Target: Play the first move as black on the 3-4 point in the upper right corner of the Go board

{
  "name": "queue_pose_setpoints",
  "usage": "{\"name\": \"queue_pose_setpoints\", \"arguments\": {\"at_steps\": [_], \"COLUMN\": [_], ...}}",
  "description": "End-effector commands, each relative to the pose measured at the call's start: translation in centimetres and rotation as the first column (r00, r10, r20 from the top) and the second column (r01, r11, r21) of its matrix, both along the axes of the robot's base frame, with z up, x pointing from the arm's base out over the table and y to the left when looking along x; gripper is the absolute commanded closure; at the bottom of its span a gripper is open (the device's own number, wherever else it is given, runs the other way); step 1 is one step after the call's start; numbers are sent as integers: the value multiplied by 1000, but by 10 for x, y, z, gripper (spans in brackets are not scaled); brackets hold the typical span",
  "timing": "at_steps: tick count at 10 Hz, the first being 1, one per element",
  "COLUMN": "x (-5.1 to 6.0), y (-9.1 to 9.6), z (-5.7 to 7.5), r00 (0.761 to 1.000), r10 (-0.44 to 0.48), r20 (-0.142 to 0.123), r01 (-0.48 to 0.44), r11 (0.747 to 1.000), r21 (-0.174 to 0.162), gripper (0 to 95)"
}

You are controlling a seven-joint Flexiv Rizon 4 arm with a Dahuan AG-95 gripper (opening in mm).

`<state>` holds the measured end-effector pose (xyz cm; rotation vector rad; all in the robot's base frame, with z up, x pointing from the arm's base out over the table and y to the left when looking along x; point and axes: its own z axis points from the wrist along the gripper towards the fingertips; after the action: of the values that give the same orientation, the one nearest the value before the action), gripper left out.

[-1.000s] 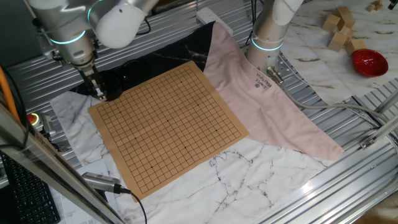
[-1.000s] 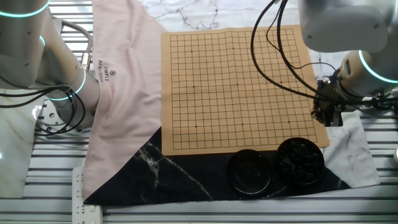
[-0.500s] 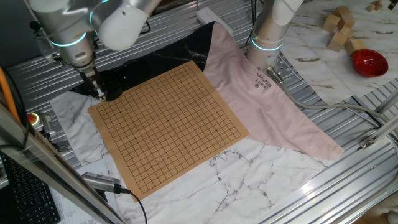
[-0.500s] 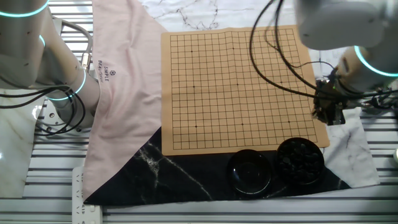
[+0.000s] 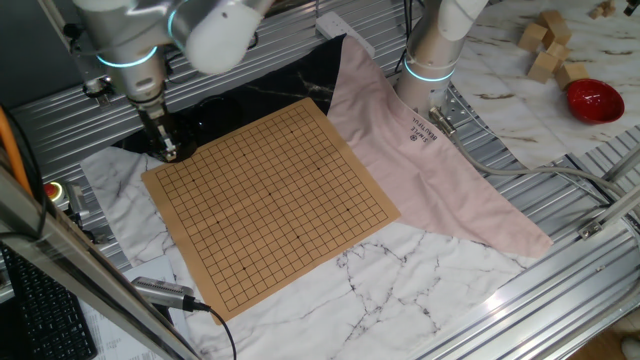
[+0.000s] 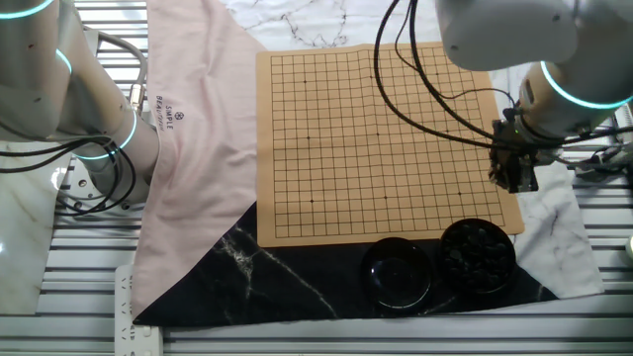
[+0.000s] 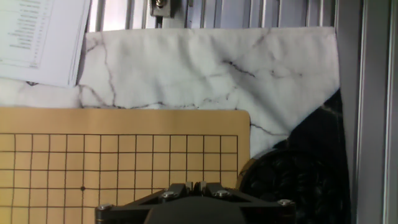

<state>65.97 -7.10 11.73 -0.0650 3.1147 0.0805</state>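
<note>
The tan Go board [image 5: 270,200] [image 6: 381,138] lies flat with no stones on its grid. My gripper [image 5: 168,152] [image 6: 514,180] hangs over the board's edge at the corner nearest the stone bowls. In the hand view the fingertips of the gripper [image 7: 196,185] are pressed together on a small dark round black stone [image 7: 196,185], mostly hidden between them. That board corner [image 7: 242,116] sits near the middle of the hand view. The 3-4 point [image 7: 186,169] is a bare crossing just ahead of the fingertips.
A bowl of black stones [image 6: 478,255] [image 7: 292,183] and a dark empty bowl [image 6: 398,270] stand on black cloth beside the board's edge. A pink cloth [image 6: 193,148] and a second arm's base [image 5: 432,60] flank the far side. Marble-patterned cloth [image 7: 205,68] surrounds the board.
The arm has shifted a little from beside the board toward its corner, and the gripper now sits over the board's edge. Fingers stayed shut.
</note>
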Motion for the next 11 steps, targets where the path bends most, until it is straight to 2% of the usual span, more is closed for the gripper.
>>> {"name": "queue_pose_setpoints", "arguments": {"at_steps": [1,2,3,5,8,11], "x": [0,1,2,5,5,1], "y": [-1,-2,-3,-7,-8,-8], "z": [-3,-7,-15,-39,-67,-70], "r00": [996,996,994,988,986,982], "r10": [-84,-90,-105,-151,-167,-190], "r20": [-10,-23,-24,-22,-9,-13], "r01": [84,89,105,151,167,190], "r11": [996,996,994,989,986,982], "r21": [2,-13,-9,0,0,5], "gripper": [950,950,950,950,950,950]}}
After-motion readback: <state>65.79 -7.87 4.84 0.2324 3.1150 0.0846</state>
